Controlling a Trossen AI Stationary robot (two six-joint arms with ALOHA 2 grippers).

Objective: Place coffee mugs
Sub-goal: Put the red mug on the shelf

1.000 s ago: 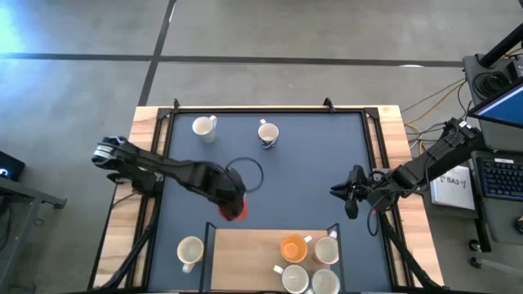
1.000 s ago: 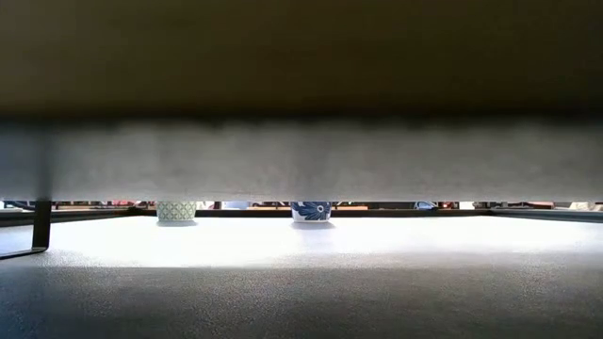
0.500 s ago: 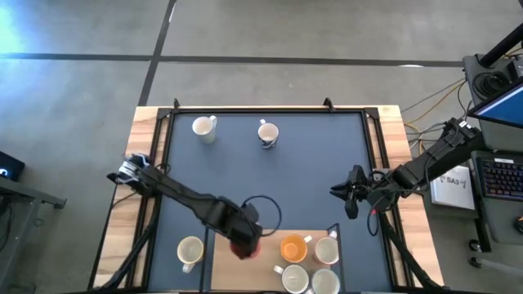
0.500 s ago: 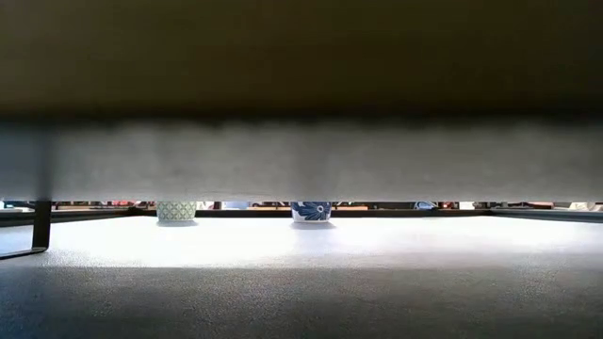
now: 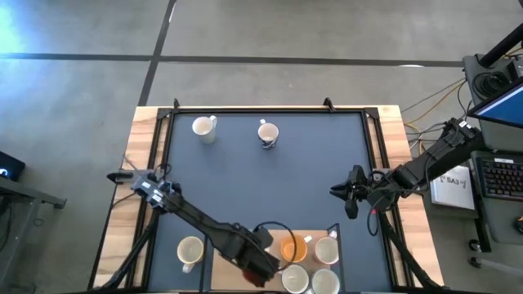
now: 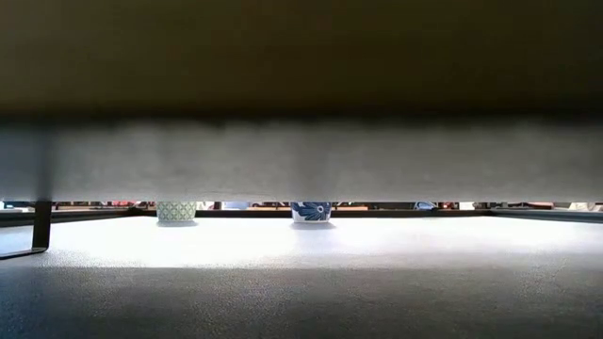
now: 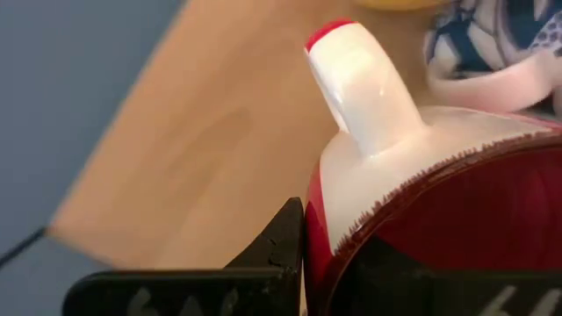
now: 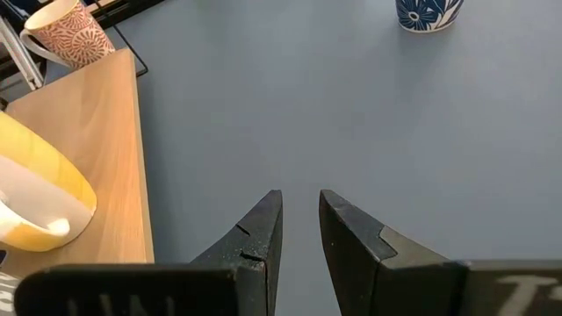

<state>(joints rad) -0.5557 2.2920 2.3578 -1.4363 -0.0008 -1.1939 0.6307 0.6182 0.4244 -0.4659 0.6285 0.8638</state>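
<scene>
In the high view my left gripper (image 5: 260,265) reaches over the wooden board (image 5: 233,242) at the table's near edge and hides the red mug beneath it. The left wrist view shows this red mug (image 7: 457,202), red inside and white outside, with its handle (image 7: 360,79) pointing away from the fingers. My right gripper (image 5: 347,196) hangs narrowly open over bare mat on the right. On the board stand an orange mug (image 5: 292,247) and three white mugs (image 5: 327,249). A cream mug (image 5: 189,251), a white mug (image 5: 203,127) and a blue-patterned mug (image 5: 267,134) stand on the mat. My left gripper holds the red mug by its rim (image 7: 318,219), beside the handle. One finger (image 7: 285,241) lies outside the wall and the other is inside the cup. It comes from above. Whether the mug's base is on the board cannot be told.
The dark mat (image 5: 270,180) has free room in its middle. A black frame (image 5: 372,143) edges it. The low view is mostly blocked by a near edge; only the two far mugs (image 6: 176,211) (image 6: 311,211) show. A desk with a keyboard (image 5: 498,175) stands at the right.
My left gripper has carried the red mug from the mat's middle toward the near edge and rightward, to the wooden board beside the orange mug. The right arm has kept still.
</scene>
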